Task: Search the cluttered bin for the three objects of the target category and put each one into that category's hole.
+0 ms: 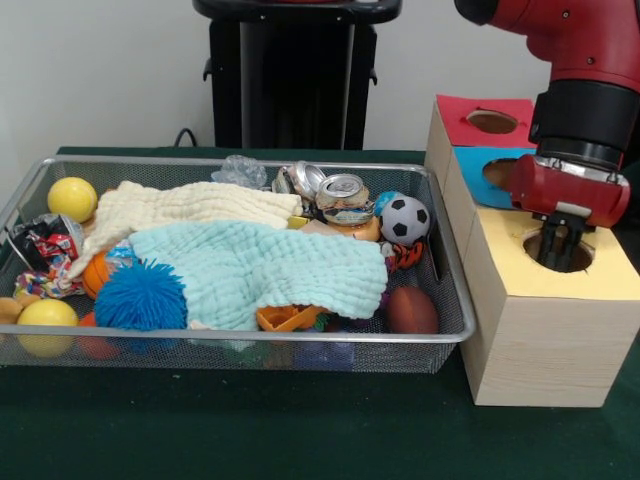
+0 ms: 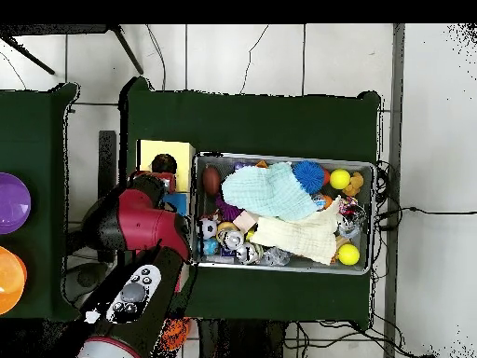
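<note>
1. Front view, left end of the bin (image 1: 20, 195): a knotted multicolour rope toy (image 1: 45, 285) lies against the left wall, between two yellow balls (image 1: 72, 198) (image 1: 45, 325). It is the only target I can pick out; any others are hidden, perhaps under the cloths.
2. Moving right: one blue spiky ball (image 1: 140, 300), one cream cloth (image 1: 180, 212), one pale green cloth (image 1: 265, 270), one orange ball partly covered.
3. Right half: two crushed cans (image 1: 343, 198), one small soccer ball (image 1: 405, 220), one brown football (image 1: 412, 310).
4. Right edge of the worktop: wooden boxes, three tops showing, red, blue and yellow, one hole each.
5. My claw (image 1: 558, 245) sits in the mouth of the yellow box's hole (image 1: 580, 262). Fingers look near together, nothing visible between them, but their tips are down the hole; cannot tell its state.
6. Key relation: the rope toy is well apart from the claw, at the bin's opposite end, so the next reach likely crosses the whole bin leftward.
</note>
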